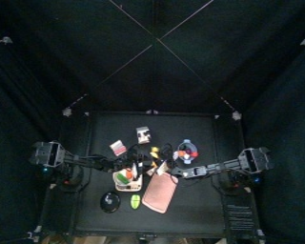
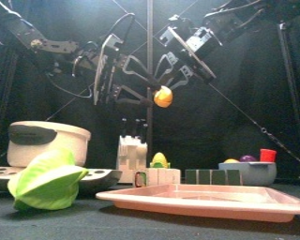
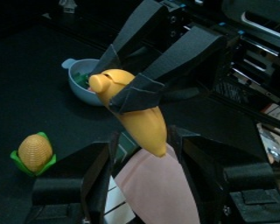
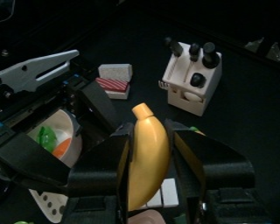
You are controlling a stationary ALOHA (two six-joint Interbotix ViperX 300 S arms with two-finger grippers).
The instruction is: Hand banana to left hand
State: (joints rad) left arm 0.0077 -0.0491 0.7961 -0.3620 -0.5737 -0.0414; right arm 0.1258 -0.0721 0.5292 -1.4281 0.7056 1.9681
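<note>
The banana (image 2: 164, 96) hangs high above the table between the two arms. My right gripper (image 4: 150, 144) is shut on it, and the yellow fruit (image 4: 149, 157) stands lengthwise between the jaws. In the left wrist view the right arm's fingers (image 3: 166, 66) clamp the banana (image 3: 136, 105) from above. The fruit's free end points down into my left gripper (image 3: 152, 156), the left hand. Its jaws stand wide open on either side of that end, and I see no contact with it. In the right wrist view the left hand's fingers (image 4: 38, 74) spread open beside the banana.
A pink flat board (image 2: 202, 199) lies at the table's front under the arms. A lime-green item (image 2: 46, 183) and a white pot (image 2: 46, 141) stand front left. A toy corn (image 3: 35, 150), a grey bowl (image 2: 247, 172) and a white block of dark-handled knives (image 4: 192, 74) stand around.
</note>
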